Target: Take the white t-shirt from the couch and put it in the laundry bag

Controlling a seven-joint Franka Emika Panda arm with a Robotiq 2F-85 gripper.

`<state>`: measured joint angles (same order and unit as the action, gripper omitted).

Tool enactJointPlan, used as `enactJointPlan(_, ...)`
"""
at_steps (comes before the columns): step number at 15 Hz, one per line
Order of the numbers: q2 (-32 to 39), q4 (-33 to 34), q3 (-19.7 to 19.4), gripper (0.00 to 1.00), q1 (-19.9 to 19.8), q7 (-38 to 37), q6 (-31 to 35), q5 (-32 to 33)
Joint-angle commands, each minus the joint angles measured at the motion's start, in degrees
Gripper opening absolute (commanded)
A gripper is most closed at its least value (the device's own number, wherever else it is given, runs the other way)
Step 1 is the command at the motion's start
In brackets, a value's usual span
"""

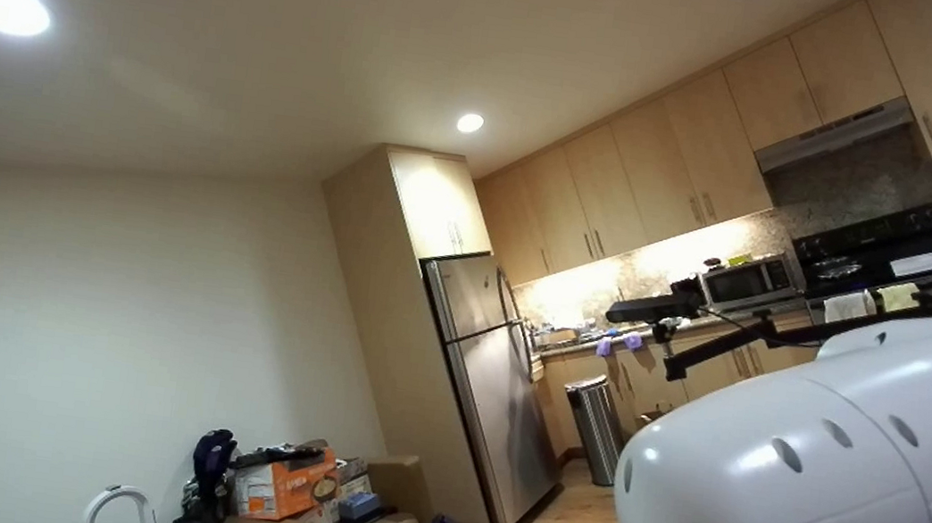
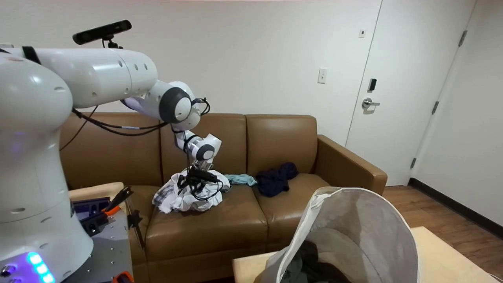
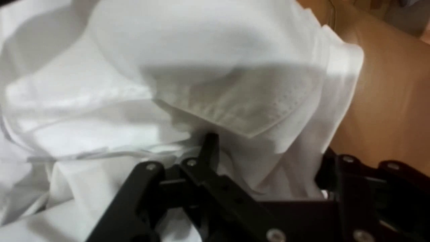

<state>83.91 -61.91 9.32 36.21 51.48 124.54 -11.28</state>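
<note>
The white t-shirt point(image 2: 177, 202) lies crumpled on the brown couch point(image 2: 212, 228) in an exterior view. My gripper point(image 2: 195, 185) is down at the shirt, pointing into it. In the wrist view the white cloth point(image 3: 208, 37) fills most of the picture. There my gripper point(image 3: 270, 148) has its two black fingers wide apart, with folds of white cloth between them. The left fingertip is among the folds; the right one is at the cloth's edge beside the couch. The laundry bag point(image 2: 401, 224), pale and open-topped with dark cloth inside, stands at the front right.
A light blue cloth point(image 2: 240, 179) and a dark navy cloth point(image 2: 275, 180) lie on the couch right of the shirt. The bag stands on a light wooden table point(image 2: 444, 251). The couch armrest point(image 2: 349, 161) rises behind the bag. An exterior view shows a kitchen and fridge point(image 1: 494, 391).
</note>
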Motion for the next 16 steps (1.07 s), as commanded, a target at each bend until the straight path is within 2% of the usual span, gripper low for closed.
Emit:
enactJointPlan(1,0.01,-0.89,-1.67,0.35,0.31,-4.56,-1.69,-4.29)
enactJointPlan(5,0.12,-0.32,-1.92,0.09,-0.23,-5.48,-5.10,-6.90)
enactJointPlan(7,0.12,0.20,-1.67,0.05,-1.13,-5.97,-7.29,-8.12)
enactJointPlan(9,0.12,1.86,-1.68,0.05,-2.40,-6.64,-9.36,-8.77)
enactJointPlan(10,0.11,1.98,2.77,0.08,-6.32,-9.53,-8.37,-3.26)
enactJointPlan(11,-2.06,0.57,-1.01,0.08,-4.99,-8.14,-7.08,-8.76)
enactJointPlan(12,-3.71,-0.88,-0.35,0.08,-6.59,-8.22,-5.78,-9.16)
enactJointPlan(16,-13.70,-7.81,-5.27,0.08,-7.79,-11.74,2.30,-7.88)
